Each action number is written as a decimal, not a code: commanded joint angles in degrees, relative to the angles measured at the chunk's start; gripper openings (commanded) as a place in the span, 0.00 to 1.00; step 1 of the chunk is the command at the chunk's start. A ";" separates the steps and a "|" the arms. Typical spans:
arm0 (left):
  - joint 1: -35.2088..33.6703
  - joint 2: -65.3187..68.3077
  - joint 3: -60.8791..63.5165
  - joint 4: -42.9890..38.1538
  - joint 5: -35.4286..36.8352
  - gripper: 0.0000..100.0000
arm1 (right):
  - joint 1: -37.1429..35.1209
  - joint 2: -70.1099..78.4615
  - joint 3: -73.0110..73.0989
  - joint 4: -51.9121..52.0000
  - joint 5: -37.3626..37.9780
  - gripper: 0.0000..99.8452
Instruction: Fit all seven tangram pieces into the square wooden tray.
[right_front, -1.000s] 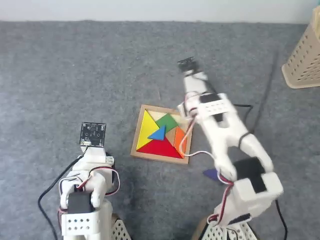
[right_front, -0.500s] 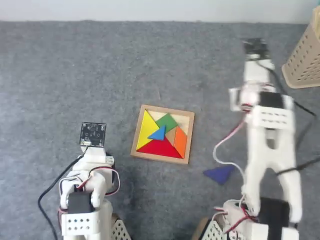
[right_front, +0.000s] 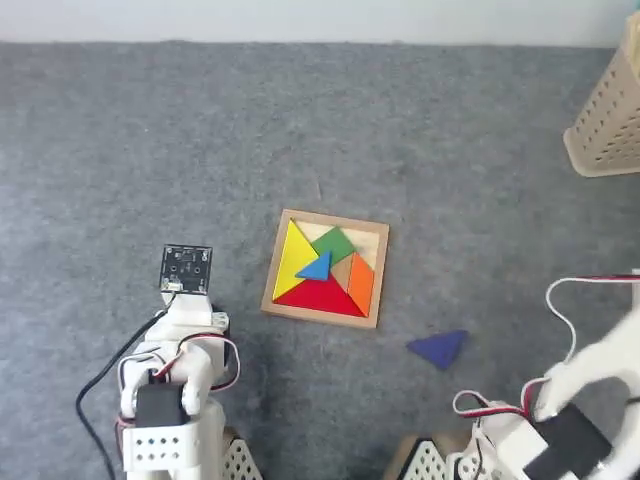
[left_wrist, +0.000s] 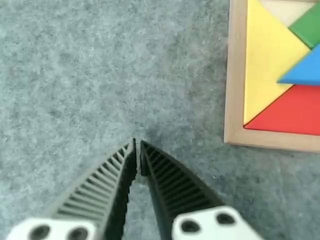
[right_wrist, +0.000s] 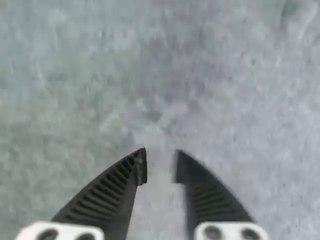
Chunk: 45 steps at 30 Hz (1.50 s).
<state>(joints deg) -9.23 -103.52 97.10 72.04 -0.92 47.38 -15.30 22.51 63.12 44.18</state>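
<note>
At mid-surface, noted the wooden tray (right_front: 272, 265) lying flat, with yellow piece (right_front: 292, 258), green piece (right_front: 335, 243), blue piece (right_front: 316, 267), red piece (right_front: 320, 295) and orange piece (right_front: 361, 283) inside and bare wood showing along its far edge. Off the tray's near right corner, apart from it, spotted a dark blue triangle (right_front: 438, 347) flat on the grey surface (right_front: 150, 130). Found left gripper (left_wrist: 137, 145) clenched on nothing near the tray's left rim; found right gripper (right_wrist: 160, 157) slightly parted, empty, above bare grey surface.
</note>
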 joint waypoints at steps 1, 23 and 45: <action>0.26 -1.05 -0.57 0.35 -0.18 0.02 | 2.33 -3.74 -2.46 0.66 1.32 0.25; 0.26 -1.05 -0.57 0.35 -0.18 0.02 | 2.59 -3.74 -2.11 0.75 0.18 0.23; 0.26 -1.05 -0.57 0.35 -0.18 0.02 | 2.95 -3.74 -1.93 0.13 -1.32 0.29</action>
<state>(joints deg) -9.23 -103.52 97.10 72.04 -0.92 49.41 -15.38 22.51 64.26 44.62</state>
